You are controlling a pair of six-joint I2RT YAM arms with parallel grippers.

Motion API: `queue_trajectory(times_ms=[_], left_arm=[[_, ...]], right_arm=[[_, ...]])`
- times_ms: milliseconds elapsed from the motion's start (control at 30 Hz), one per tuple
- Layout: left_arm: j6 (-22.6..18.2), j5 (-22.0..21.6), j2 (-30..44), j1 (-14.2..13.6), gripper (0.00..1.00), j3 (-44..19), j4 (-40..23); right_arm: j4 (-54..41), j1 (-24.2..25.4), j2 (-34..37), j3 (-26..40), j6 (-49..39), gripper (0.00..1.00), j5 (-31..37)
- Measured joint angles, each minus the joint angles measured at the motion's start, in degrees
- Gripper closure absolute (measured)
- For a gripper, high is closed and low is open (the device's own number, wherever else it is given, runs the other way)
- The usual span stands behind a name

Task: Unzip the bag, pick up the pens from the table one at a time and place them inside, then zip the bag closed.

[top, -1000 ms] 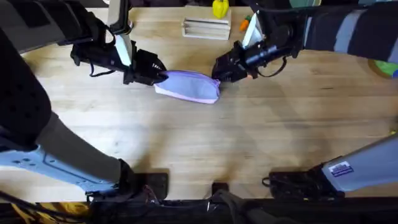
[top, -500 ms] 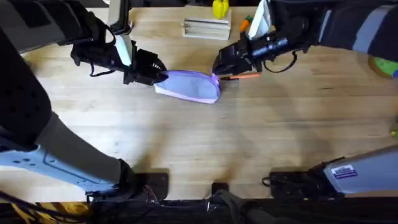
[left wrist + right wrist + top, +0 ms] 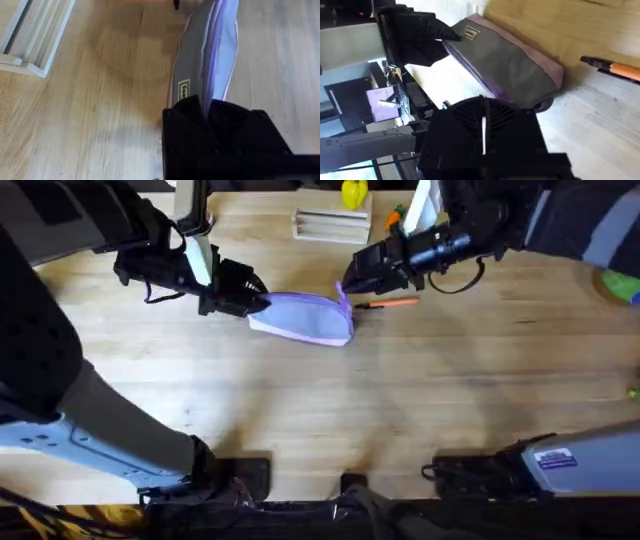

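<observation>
Overhead: soft lavender fabric pencil pouch lies mid-table on the pale butcher-block tabletop. Left gripper pinches its left end. Right gripper is at the right end, apparently on the zipper; finger state unclear. Thin orange pen lies just beside. Risk: the pouch lifts or slips from the left pinch, and the zipper stalls.

A robotics test bench in a lab or workshop: two jointed arms bolted at the near edge of a butcher-block table, cables trailing from their bases. Props lie on the wood as at a trial station: a lavender pouch, an orange pen just beside it, a pale slatted tray beyond the pouch. Past the pouch, the right wrist view catches dark equipment frames and bright windows.
</observation>
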State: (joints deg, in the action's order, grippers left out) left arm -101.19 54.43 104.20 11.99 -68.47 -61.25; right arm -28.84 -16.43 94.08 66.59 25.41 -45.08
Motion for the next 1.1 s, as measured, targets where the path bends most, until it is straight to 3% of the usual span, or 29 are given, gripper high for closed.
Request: queue_trajectory(times_ms=[267, 467, 500, 533, 833, 1100], left_arm=[[0.0, 0.0, 0.0, 0.0, 0.960, 0.0, 0.0], [0.0, 0.0, 0.0, 0.0, 0.960, 0.0, 0.0], [0.0, 0.0, 0.0, 0.0, 0.960, 0.0, 0.0], [0.0, 0.0, 0.0, 0.0, 0.960, 0.0, 0.0], [0.0, 0.0, 0.0, 0.0, 0.959, 0.0, 0.0], [0.0, 0.0, 0.0, 0.0, 0.959, 0.0, 0.0]], right_arm=[[0.0, 0.0, 0.0, 0.0, -1.0, 0.960, 0.1], [-0.8, 0.0, 0.0, 0.0, -3.0, 0.146, 3.1], [-1.3, 0.0, 0.0, 0.0, -3.4, 0.045, 3.8], [-1.9, 0.0, 0.0, 0.0, -3.6, 0.014, 4.4], [-3.0, 0.4, 0.0, 0.0, -1.2, 0.004, 6.7], [-3.3, 0.4, 1.3, 0.0, 11.3, 0.009, 8.4]])
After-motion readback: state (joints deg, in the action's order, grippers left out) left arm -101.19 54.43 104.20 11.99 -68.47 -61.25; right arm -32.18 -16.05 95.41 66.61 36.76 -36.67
